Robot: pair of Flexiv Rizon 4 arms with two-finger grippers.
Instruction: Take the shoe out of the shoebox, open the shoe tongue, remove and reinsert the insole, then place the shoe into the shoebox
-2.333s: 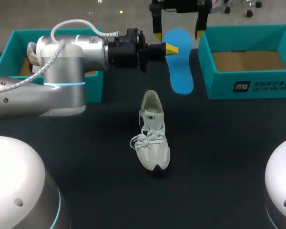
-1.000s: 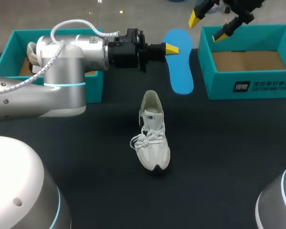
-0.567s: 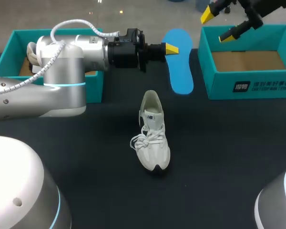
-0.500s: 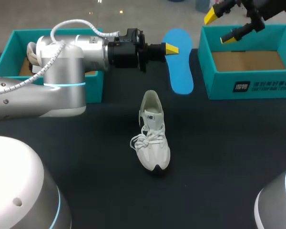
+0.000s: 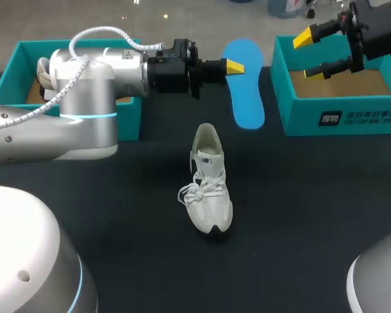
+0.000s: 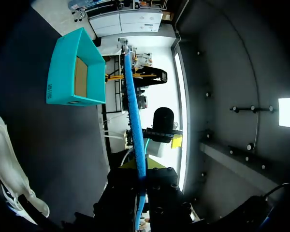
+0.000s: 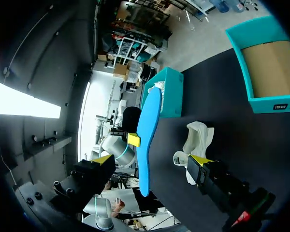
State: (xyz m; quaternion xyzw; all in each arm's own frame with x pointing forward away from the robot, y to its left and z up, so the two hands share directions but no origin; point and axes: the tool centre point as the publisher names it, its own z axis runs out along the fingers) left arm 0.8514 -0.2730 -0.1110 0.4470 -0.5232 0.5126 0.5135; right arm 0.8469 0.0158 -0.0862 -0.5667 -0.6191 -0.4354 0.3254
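Right gripper swung off over shoebox, fingers apart, left gripper clamping insole

A desk with a plain matte black top fills most of the head view. At its far left corner stands a teal box, with a pale laced thing lying inside it, only partly visible.

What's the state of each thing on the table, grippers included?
White laced sneaker: upright, insole out.
Blue insole: clamped, held in the air.
Left gripper: shut on the insole.
Right gripper: open, empty.
Right teal cardboard shoebox: open, empty.
Left teal cardboard shoebox: open, something white inside.
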